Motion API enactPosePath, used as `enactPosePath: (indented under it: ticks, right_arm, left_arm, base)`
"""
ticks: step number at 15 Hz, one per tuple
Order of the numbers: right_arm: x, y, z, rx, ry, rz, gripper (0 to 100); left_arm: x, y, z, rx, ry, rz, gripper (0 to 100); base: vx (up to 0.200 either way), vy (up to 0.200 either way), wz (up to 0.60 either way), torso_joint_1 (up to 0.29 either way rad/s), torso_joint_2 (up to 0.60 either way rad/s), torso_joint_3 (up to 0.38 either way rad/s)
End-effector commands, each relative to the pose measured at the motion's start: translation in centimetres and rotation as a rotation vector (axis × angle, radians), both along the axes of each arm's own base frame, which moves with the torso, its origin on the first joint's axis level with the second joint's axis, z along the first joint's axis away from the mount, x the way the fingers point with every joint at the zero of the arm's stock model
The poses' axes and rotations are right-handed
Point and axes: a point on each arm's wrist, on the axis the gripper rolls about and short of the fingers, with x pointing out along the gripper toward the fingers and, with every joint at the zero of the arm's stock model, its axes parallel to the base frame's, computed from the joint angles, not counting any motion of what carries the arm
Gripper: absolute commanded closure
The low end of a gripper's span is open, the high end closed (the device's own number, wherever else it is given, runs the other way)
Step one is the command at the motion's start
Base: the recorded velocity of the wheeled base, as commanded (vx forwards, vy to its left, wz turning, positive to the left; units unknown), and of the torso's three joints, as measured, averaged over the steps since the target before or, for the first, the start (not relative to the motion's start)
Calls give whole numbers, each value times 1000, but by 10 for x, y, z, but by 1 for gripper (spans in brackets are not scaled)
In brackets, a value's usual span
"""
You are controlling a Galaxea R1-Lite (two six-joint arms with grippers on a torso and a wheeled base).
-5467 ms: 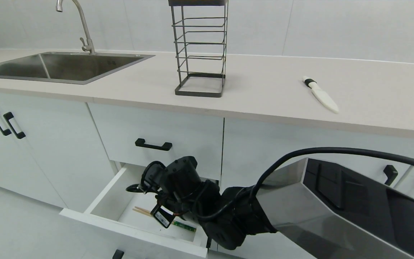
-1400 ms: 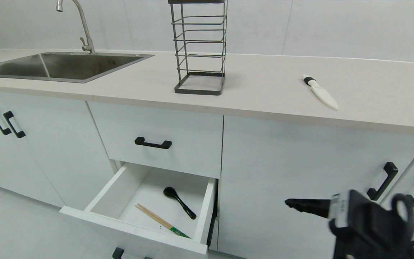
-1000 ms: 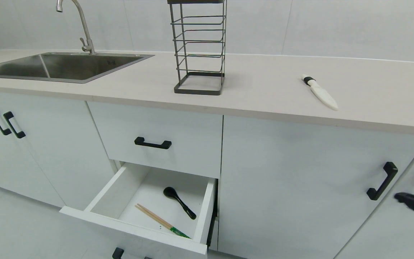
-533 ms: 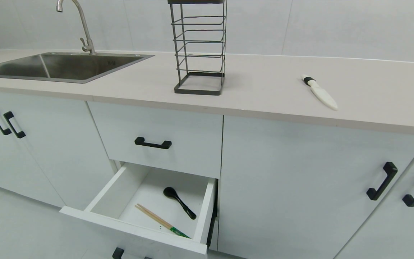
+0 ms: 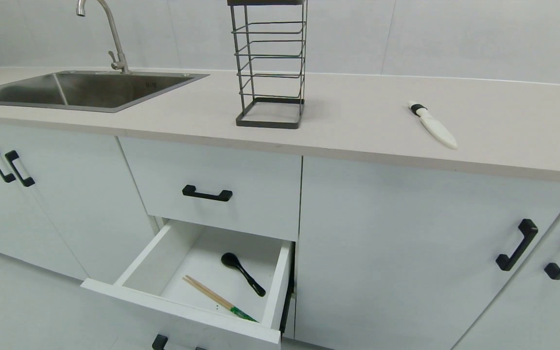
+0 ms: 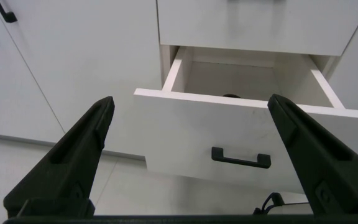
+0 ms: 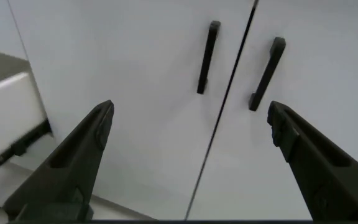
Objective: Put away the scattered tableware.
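Our left end effector point(image 6: 191, 102) and right end effector point(image 7: 191, 109) are both wide and empty, the knife point(image 5: 433, 125) lies near the right front edge of the bench point(image 5: 358, 126), and the drawer point(image 5: 149, 256) with spoon point(image 5: 242, 273) and chopsticks point(image 5: 217, 297) stands open, we think to receive it.

Black spoon point(image 5: 242, 273), chopsticks point(image 5: 217, 297) in open drawer point(image 5: 178, 311); white knife point(image 5: 433, 125) on counter point(image 5: 358, 126).

Left claw point(image 6: 191, 101): two matte black fingers point(image 6: 73, 162), broad at the base and tapering to blunt tips, with flat inner faces and bevelled outer edges. A thin black cable point(image 6: 271, 203) curls low between them.

Right claw point(image 7: 191, 106): same matte black fingers point(image 7: 309, 162), same wedge shape, with a small step near each tip.
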Motion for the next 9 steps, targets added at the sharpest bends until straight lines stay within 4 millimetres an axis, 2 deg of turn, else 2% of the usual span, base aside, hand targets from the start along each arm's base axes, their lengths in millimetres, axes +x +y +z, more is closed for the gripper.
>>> enactPosePath:
  ticks: [1,9]
  right_arm:
    - [-2,-1,-7,86,38,-39,0]
    - [-1,-1,-7,102,30,-55,0]
  left_arm:
    - [0,0,0,0,1,0,0]
    - [0,0,0,0,1,0,0]
  base:
    - [0,0,0,0,0,0]
    - [0,0,0,0,0,0]
